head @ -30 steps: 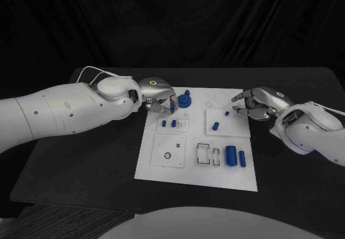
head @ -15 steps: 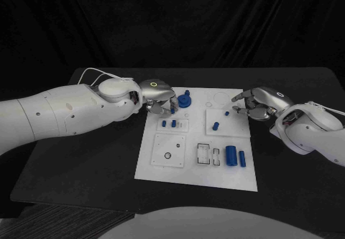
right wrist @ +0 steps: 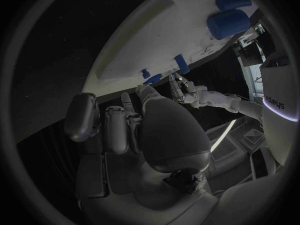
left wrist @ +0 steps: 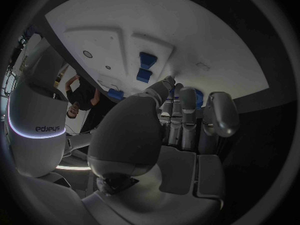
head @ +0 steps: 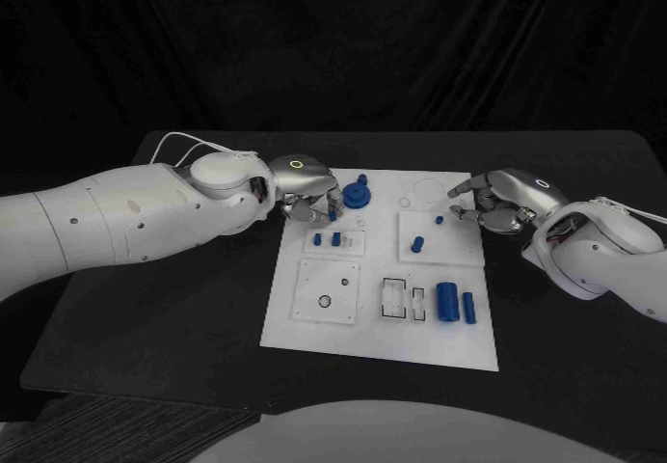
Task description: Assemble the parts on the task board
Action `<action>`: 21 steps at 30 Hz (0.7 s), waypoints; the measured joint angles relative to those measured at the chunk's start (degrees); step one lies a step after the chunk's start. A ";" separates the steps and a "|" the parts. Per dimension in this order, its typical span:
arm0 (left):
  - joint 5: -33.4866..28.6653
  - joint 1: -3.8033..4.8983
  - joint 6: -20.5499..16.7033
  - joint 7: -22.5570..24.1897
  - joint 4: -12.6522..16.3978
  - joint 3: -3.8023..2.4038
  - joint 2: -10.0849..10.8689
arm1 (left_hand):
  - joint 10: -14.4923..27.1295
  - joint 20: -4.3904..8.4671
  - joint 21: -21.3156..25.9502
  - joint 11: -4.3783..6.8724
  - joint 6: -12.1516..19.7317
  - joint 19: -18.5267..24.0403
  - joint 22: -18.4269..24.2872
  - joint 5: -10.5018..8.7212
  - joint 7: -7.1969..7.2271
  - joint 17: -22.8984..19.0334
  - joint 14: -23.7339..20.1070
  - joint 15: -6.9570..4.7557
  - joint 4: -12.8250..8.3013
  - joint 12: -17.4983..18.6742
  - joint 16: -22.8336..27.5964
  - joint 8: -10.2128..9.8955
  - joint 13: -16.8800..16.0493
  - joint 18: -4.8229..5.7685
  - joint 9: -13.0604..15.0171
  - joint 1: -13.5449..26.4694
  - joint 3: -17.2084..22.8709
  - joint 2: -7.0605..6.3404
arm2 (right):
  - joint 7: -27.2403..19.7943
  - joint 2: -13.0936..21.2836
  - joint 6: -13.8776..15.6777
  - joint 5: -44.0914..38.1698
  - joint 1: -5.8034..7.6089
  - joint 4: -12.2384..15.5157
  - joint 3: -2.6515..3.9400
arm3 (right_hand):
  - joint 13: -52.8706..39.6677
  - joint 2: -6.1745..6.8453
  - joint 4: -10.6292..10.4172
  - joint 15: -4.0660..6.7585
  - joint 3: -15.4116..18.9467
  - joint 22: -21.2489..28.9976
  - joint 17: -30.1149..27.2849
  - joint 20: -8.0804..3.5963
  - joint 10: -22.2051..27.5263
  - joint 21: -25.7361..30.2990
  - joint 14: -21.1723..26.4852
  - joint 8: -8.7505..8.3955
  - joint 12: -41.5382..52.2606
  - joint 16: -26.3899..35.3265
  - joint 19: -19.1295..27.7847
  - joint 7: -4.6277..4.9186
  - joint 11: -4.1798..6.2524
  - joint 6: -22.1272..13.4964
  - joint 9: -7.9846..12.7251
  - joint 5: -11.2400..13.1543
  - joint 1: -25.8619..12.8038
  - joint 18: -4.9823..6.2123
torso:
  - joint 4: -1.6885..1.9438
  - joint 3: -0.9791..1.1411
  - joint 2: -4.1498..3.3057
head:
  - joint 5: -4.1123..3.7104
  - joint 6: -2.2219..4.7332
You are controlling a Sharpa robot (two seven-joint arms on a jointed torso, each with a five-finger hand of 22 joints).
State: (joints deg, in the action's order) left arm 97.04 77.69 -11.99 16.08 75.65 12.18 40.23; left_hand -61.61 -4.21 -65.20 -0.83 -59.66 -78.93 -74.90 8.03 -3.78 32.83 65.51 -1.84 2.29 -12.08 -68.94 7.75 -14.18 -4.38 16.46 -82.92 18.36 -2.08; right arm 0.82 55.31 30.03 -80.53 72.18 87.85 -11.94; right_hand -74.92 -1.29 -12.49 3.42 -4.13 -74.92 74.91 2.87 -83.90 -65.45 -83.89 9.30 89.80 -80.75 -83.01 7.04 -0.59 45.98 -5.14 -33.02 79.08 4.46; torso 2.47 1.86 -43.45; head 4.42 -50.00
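A: Where does the task board [head: 383, 318] lie?

B: Flat in the middle of the black counter [head: 153, 318], dark bare surface showing along both its long edges and its near edge.

A: And the left hand [head: 306, 188]?

B: At the board's far left corner, knuckles over the edge. Its fingers [left wrist: 181, 120] are curled down together; the wrist view shows blue just past their tips, but I cannot tell whether they grip it. The round blue part with a peg [head: 359, 196] stands just beside that hand, on the board's far strip.

A: The right hand [head: 500, 203]?

B: At the board's far right edge, fingers [right wrist: 119, 127] bent inward side by side. Whether they hold anything, I cannot tell. A small blue peg [head: 438, 220] stands on the board just inside that hand.

A: What else sits on the board?

B: Two small blue pieces [head: 327, 239] below the left hand, one upright blue pin [head: 414, 245] toward the middle, and a large blue cylinder [head: 446, 300] with a thin blue rod [head: 470, 308] beside it near the right edge. Only a narrow strip along the board's near edge is bare white.
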 measured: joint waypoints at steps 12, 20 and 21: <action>-0.04 -0.12 0.35 -0.23 -0.27 -0.03 -0.29 | 0.00 -0.20 0.23 0.00 0.10 0.20 0.00 0.24 0.09 -0.13 -0.40 0.00 -0.24 0.22 0.22 -0.17 0.20 0.00 0.00 0.00 0.24 0.00 | 0.00 -0.01 -0.03 0.00 -0.01 0.00 0.00 | 0.00 0.00 0.00 0.00 0.00 0.01 0.00 0.00 0.00 0.00 0.00 0.00 0.00 0.00 0.00 0.00 0.00 0.00 0.01 0.00 0.00 0.00 | 0.07 0.00 0.02 | -0.03 0.00; -0.07 -0.28 0.52 -0.24 -0.51 -0.08 -0.57 | 0.00 -0.17 0.75 0.00 0.43 0.23 0.00 0.24 -0.01 -0.44 -0.52 -0.12 -0.48 0.59 0.37 -0.35 0.23 0.00 0.00 -0.25 0.47 -0.25 | 0.00 -0.01 -0.04 0.00 -0.02 0.04 0.00 | 0.00 0.00 0.00 0.00 0.00 0.01 0.00 0.00 0.00 0.00 0.00 0.00 0.00 0.00 0.00 0.00 0.00 0.00 0.00 0.00 0.00 0.00 | 0.07 0.00 0.01 | -0.06 0.00; -0.07 -0.31 0.55 -0.24 -0.56 -0.08 -0.59 | 0.00 0.02 0.90 0.00 0.60 0.42 0.00 0.25 -0.01 -0.58 -0.71 -0.16 -0.48 0.60 0.58 -0.51 0.30 0.00 0.00 -0.40 0.47 -0.40 | 0.00 0.00 -0.04 0.00 -0.02 0.05 0.00 | 0.00 0.00 0.00 0.00 0.00 0.01 0.00 0.00 0.00 0.00 0.00 0.00 0.00 0.00 0.00 0.00 0.00 0.00 0.00 0.00 0.00 0.00 | 0.07 0.00 0.01 | -0.07 0.00</action>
State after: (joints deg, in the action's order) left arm 96.97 77.37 -11.45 15.84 75.09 12.10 39.65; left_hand -61.61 -4.20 -64.30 -0.83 -59.06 -78.51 -74.90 8.28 -3.79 32.25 64.79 -2.00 1.81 -11.48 -68.36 7.24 -13.88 -4.39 16.46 -83.32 18.83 -2.49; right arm 0.83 55.31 29.99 -80.53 72.16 87.90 -11.94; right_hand -74.92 -1.29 -12.49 3.42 -4.13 -74.91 74.91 2.87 -83.90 -65.45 -83.89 9.30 89.80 -80.75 -83.01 7.04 -0.59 45.98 -5.13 -33.02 79.08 4.46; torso 2.54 1.86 -43.45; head 4.35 -50.00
